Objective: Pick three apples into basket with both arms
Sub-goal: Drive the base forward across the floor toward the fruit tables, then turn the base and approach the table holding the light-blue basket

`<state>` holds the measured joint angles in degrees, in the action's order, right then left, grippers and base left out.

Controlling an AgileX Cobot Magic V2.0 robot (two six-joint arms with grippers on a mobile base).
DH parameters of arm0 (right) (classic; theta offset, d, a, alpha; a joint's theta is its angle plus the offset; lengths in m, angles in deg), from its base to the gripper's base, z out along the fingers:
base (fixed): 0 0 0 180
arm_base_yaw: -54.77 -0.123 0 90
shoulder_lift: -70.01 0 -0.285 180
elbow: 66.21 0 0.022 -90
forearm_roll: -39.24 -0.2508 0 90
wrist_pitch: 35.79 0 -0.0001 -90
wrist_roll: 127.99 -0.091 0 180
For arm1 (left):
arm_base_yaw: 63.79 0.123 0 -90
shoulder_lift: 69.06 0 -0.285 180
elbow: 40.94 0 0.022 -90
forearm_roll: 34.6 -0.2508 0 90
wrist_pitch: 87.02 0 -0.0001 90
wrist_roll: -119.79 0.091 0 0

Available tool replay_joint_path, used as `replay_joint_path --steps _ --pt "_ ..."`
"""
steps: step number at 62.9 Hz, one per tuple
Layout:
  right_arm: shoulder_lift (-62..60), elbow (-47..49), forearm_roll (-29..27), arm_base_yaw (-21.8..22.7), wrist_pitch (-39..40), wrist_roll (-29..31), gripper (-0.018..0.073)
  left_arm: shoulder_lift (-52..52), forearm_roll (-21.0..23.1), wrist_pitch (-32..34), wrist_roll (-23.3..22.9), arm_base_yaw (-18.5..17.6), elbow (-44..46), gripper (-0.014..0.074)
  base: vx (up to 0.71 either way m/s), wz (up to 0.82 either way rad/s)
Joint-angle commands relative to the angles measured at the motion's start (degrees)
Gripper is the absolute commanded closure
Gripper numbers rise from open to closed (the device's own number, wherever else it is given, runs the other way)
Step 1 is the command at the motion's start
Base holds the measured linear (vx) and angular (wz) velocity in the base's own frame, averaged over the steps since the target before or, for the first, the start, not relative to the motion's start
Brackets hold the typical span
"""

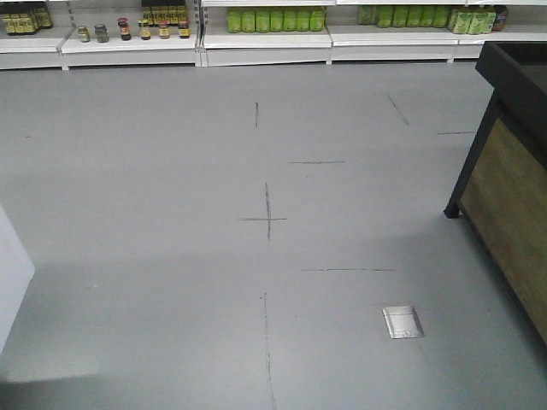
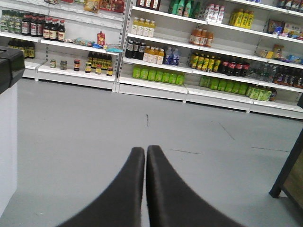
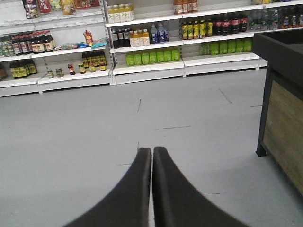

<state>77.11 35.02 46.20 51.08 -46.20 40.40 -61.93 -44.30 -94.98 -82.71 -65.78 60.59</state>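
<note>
In the exterior front-facing view, a grey floor (image 1: 154,256) is being shown, marked with thin dark lines and a cross (image 1: 267,218). A small metal plate (image 1: 402,322) is being seen set into the floor toward its lower right. White shelves (image 1: 265,41) are being shown along the far edge of the floor, with green bottles (image 1: 273,19) and small jars (image 1: 128,30) being carried on them. A dark-framed stand with a wooden side (image 1: 513,205) is being cut off by the right edge.

In the left wrist-mounted view, the left gripper (image 2: 145,152) is being pointed out over the floor toward the stocked shelves. Its two black fingers (image 2: 125,194) are being pressed together with almost no gap, and nothing is being gripped.

In the right wrist-mounted view, the right gripper (image 3: 152,152) is being pointed the same way, fingers (image 3: 177,194) likewise being pressed narrow on nothing. The stand is being seen at the right.

Where the apples and the basket are lying cannot be told from these views.
</note>
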Motion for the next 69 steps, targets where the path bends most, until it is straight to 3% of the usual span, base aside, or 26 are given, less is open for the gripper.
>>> replay_joint_path --steps 1,41,69 --pt "-0.7 -0.8 0.7 0.4 4.4 0.0 0.0566 -0.9 -0.1 3.9 -0.3 0.1 -0.5 0.0603 0.27 -0.19" --pt "-0.7 -0.8 0.7 0.4 4.4 0.0 0.0566 -0.9 -0.1 3.9 -0.3 0.1 -0.5 0.0603 0.27 -0.25" --pt "-0.7 -0.8 0.7 0.4 4.4 0.0 0.0566 -0.9 -0.1 3.9 -0.3 0.1 -0.5 0.0603 0.20 -0.52"
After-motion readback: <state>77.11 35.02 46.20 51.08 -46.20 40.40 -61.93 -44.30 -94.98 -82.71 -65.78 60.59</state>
